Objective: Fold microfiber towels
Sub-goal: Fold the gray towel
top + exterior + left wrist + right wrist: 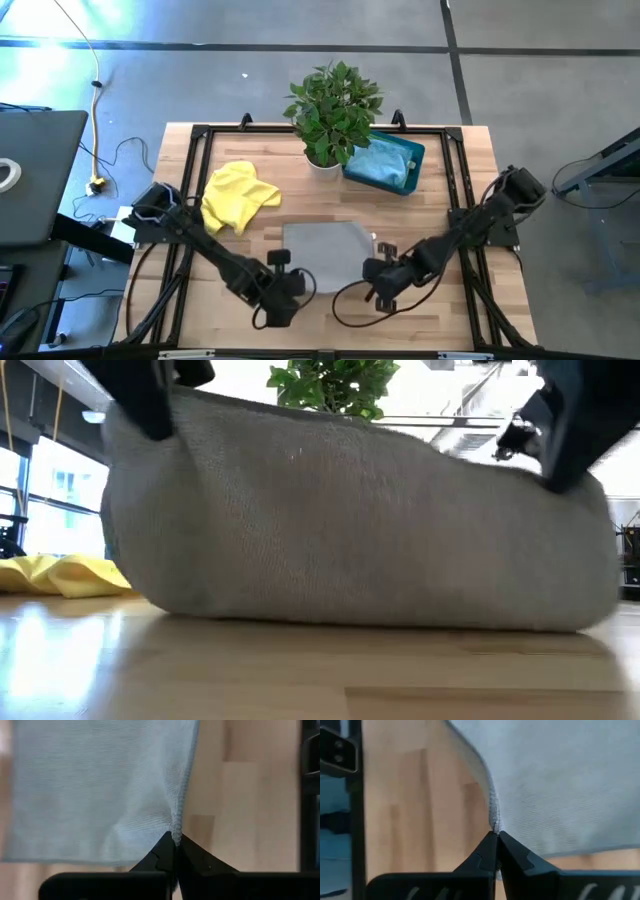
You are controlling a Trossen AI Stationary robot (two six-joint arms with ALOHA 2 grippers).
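In the high view 1 towel [325,248] lies at the table's [470,180] centre, its lower corners pinched by the left gripper [296,283] and right gripper [374,268]. Another towel [238,195] lies crumpled at upper left. The plant [333,108] stands at the upper middle, the bin [413,158] just right of it, holding a third towel [380,160].

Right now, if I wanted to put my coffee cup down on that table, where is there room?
Bare wood lies in the right rear corner, beside the teal bin, and along the left front edge below the yellow towel. The middle is crowded: both hands, left and right, pinch the grey towel there, with the plant behind.
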